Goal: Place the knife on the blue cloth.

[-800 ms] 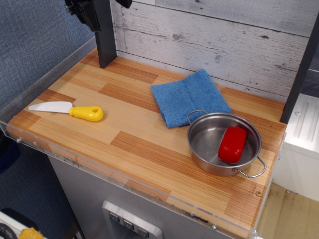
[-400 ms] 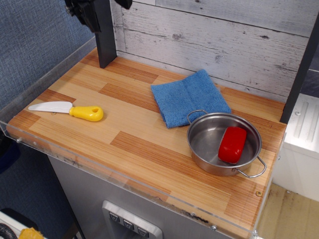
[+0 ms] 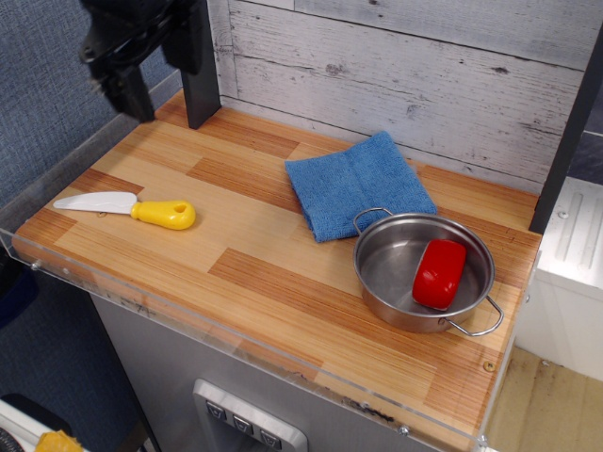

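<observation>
The knife lies flat on the wooden counter at the front left, its white blade pointing left and its yellow handle to the right. The blue cloth lies folded at the back middle of the counter. My gripper is a dark, blurred shape at the top left, above the counter's back left part and well behind the knife. Its fingers are open.
A steel pan with a red block in it stands at the right, touching the cloth's front corner. A dark post stands at the back left. A clear plastic rim runs along the counter's front edge.
My gripper has come down and to the left from the top edge, more of it showing now. The knife, cloth and pan have not moved.
</observation>
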`<state>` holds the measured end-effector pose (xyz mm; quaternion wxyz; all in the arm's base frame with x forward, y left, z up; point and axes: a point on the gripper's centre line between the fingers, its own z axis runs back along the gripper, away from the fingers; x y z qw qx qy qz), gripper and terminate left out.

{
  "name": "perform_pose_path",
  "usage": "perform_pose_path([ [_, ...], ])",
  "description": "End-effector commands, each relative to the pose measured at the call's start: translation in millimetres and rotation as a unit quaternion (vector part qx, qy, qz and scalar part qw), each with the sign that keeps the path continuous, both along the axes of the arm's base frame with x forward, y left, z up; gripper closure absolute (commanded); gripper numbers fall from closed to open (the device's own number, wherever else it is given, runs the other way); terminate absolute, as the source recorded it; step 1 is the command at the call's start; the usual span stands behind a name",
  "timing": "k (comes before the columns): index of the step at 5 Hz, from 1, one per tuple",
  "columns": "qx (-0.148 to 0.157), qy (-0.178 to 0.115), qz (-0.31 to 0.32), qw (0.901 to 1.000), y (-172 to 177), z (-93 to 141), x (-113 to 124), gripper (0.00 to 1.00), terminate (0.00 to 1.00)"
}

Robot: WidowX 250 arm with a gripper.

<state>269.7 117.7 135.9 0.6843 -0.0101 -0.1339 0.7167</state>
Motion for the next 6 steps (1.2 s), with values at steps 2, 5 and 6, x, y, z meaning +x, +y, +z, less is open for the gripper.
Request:
perform_pose_path([
  [2, -0.024, -0.01, 0.041, 0.9988, 23.0, -37.0, -28.1, 0.0, 0.0],
  [5, -0.024, 0.008, 0.026, 0.9993, 31.3, -84.8, -4.1, 0.0, 0.0],
  [6, -0.028, 0.02, 0.03, 0.999, 32.9, -99.3, 4.8, 0.0, 0.0],
])
